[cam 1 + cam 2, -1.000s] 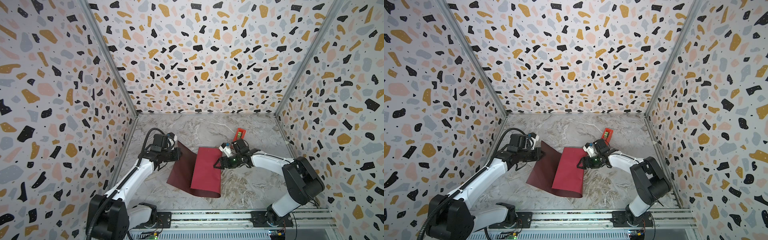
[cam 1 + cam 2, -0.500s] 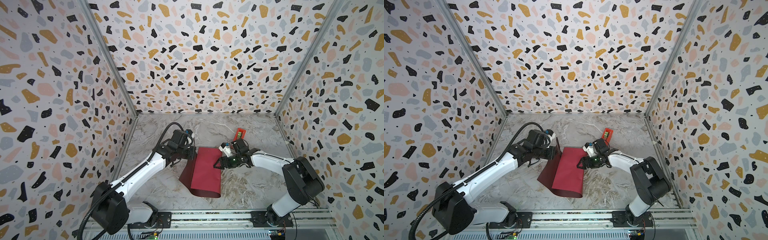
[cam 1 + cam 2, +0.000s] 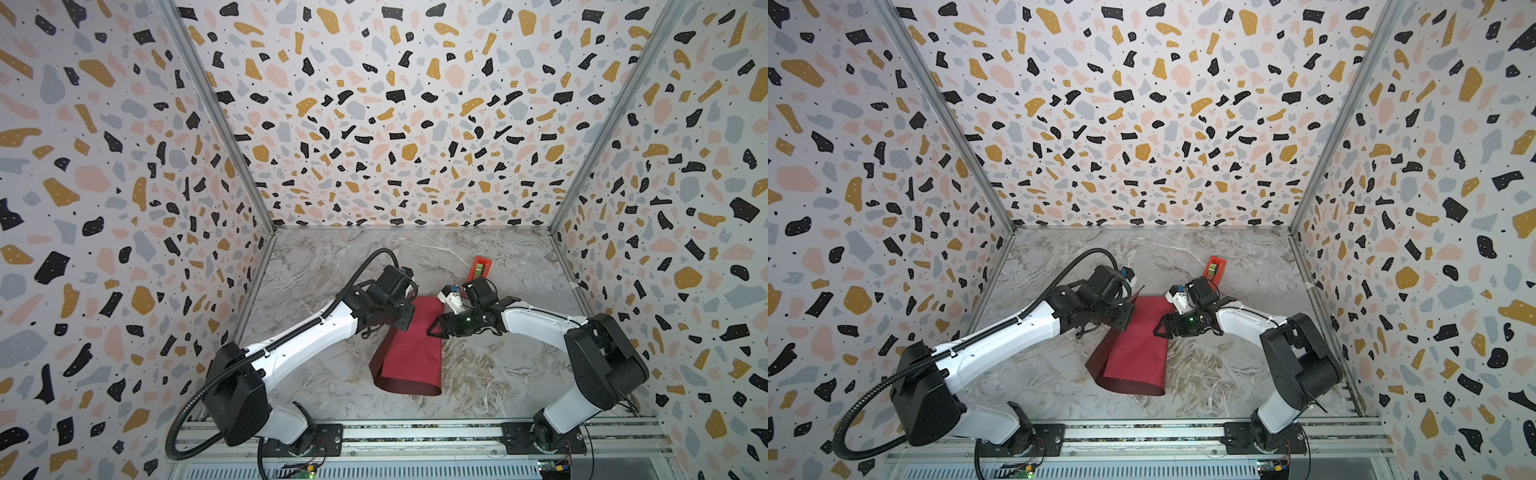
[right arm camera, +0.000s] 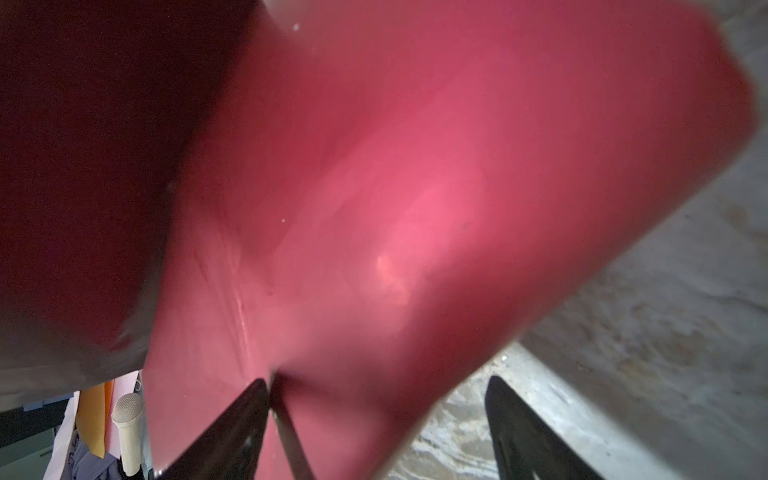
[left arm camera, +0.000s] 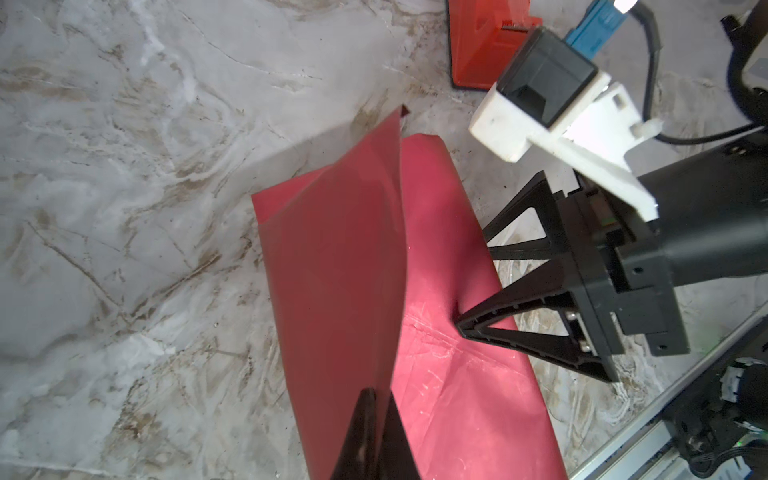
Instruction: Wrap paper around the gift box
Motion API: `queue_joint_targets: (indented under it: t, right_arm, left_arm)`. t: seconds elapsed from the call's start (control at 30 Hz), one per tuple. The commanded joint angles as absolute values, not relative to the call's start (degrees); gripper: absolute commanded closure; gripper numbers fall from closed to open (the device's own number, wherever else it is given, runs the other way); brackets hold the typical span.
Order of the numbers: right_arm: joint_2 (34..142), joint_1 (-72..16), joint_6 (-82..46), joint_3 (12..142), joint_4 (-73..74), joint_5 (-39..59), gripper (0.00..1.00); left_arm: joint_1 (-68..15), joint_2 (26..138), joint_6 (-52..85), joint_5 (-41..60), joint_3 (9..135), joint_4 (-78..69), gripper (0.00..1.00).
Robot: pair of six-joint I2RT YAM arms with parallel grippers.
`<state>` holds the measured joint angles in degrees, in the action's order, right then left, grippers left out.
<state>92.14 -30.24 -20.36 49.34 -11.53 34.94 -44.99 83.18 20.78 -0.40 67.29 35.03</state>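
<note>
- Paper: one sheet, crimson on one face and dark maroon on the other. You will find it at the middle of the table, between the two arms. It is doubled over into a loose loop, and the rounded fold lies at the end nearest the arm bases.
- Gift box: no view shows it. You cannot tell whether it sits under the sheet.
- Left pincer: clamped tight on the paper's edge, above the middle of the sheet. In the left wrist view the left pincer pinches a flap that rises off the table. The flap's crimson face is toward the camera, and it leans over the crimson layer lying flat beside it.
- Right pincer: jaws spread wide, with nothing gripped between them. It sits at the sheet's right edge.
- Right pincer, left wrist view: one of its fingertips rests on the crimson face, where a crease shows. The other hangs past the edge over bare table.
- Right pincer, right wrist view: you see the same stance, with one finger on the paper and one over marble.
- Tape dispenser: red-orange, standing on the table behind the right pincer, apart from the paper.
- Table: grey marble pattern, with speckled panels on three sides.
</note>
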Motion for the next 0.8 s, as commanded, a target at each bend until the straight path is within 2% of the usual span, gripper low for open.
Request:
queue_joint_targets:
  t: [0.0, 0.77]
  right_arm:
    - [94.26, -30.67, -19.14, 47.55, -17.75, 29.62, 0.19]
    - [94.67, -30.32, -20.79, 45.5, -14.76, 32.59, 0.2]
  left_arm:
    - [-46.32, 83.92, 21.17, -3.34, 69.23, 36.74, 1.0]
    - [-50.03, 90.12, 32.79, 2.44, 67.46, 26.39, 1.0]
